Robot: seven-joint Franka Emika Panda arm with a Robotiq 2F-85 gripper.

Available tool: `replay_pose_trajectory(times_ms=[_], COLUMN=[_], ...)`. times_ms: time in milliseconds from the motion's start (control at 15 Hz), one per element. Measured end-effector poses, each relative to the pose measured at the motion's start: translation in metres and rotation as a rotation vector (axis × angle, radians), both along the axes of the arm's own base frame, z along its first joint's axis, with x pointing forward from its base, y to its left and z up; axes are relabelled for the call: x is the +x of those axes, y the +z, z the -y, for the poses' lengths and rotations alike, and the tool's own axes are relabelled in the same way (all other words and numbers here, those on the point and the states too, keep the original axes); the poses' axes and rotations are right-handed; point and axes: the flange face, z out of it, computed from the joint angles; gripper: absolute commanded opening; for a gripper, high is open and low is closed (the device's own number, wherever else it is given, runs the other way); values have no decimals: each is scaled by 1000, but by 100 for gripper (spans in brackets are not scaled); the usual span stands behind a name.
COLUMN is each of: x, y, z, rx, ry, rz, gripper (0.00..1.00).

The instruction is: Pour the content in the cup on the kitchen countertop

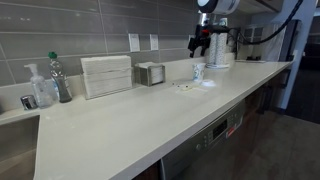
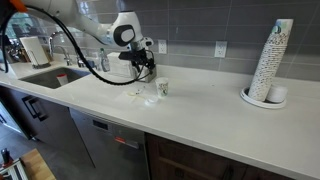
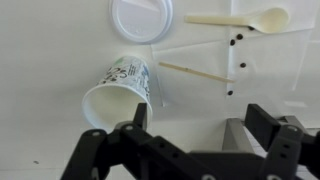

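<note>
The cup [image 3: 120, 88], white paper with a blue-green print, stands upright on the cream kitchen countertop [image 3: 60, 40]; it shows in both exterior views [image 1: 198, 72] [image 2: 163, 88]. Its inside looks plain white, and I cannot make out any pale bits of content. My gripper [image 3: 200, 122] hangs above the counter, up and to one side of the cup, open and empty [image 1: 201, 43] [image 2: 146, 63]. In the wrist view the cup lies just outside the left finger.
A white lid [image 3: 140, 18], a pale plastic spoon [image 3: 240, 20], a wooden stirrer [image 3: 195, 72] and a few dark specks [image 3: 238, 42] lie by the cup. A napkin dispenser [image 1: 106, 75], metal box [image 1: 150, 73], bottles [image 1: 60, 78], a tall cup stack [image 2: 272, 60] and a sink [image 2: 40, 76] stand further off.
</note>
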Motion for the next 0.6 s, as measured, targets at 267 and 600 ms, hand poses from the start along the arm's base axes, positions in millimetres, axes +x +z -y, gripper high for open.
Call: replay_pose_trajectory(times_ms=[267, 600], x=[-57, -110], y=[34, 77], z=[-3, 2], rx=[16, 6], ry=[-82, -172], rz=[8, 45], gripper=[100, 100])
